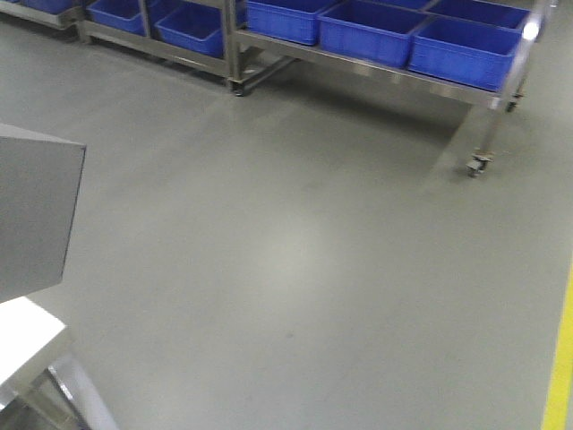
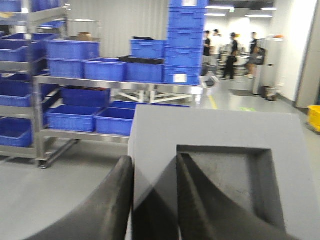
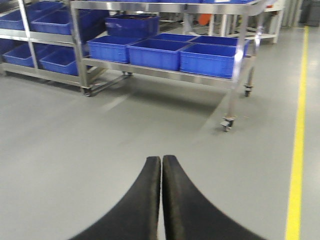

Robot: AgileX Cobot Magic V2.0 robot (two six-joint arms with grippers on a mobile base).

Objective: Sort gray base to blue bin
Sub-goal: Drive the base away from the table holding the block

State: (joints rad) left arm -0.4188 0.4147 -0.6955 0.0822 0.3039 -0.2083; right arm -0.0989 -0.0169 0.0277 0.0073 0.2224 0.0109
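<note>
Left gripper [image 2: 154, 165] clamps the gray base [image 2: 215, 125] by one wall: in the left wrist view one black finger [image 2: 112, 200] lies against the block's outer face at 7 o'clock, and the other [image 2: 200, 200] sits inside the square recess at 5 o'clock, so the wall is pinched between them. The block fills the lower right of that view, recess side toward the camera, held in the air and well apart from any bin.

Behind it, from 9 to 12 o'clock, blue bins [image 2: 105, 69] stand in rows on a steel shelf [image 2: 117, 85], with a tall stack [image 2: 186, 40] at 12 o'clock. Several people [image 2: 232, 50] stand far off at 1 o'clock.

Right gripper [image 3: 161, 160] carries nothing, its two black fingers [image 3: 142, 200] pressed together at 6 o'clock above bare gray floor [image 3: 75, 140]. A yellow line [image 3: 297, 150] runs down the floor at 3 o'clock, and a wheeled steel rack [image 3: 160, 72] loaded with more blue bins spans 10 to 1 o'clock.

From the front view the same kind of rack crosses the top from 11 to 1 o'clock, one caster [image 1: 479, 164] showing at 2 o'clock. Which bin is the one meant for the block cannot be told
</note>
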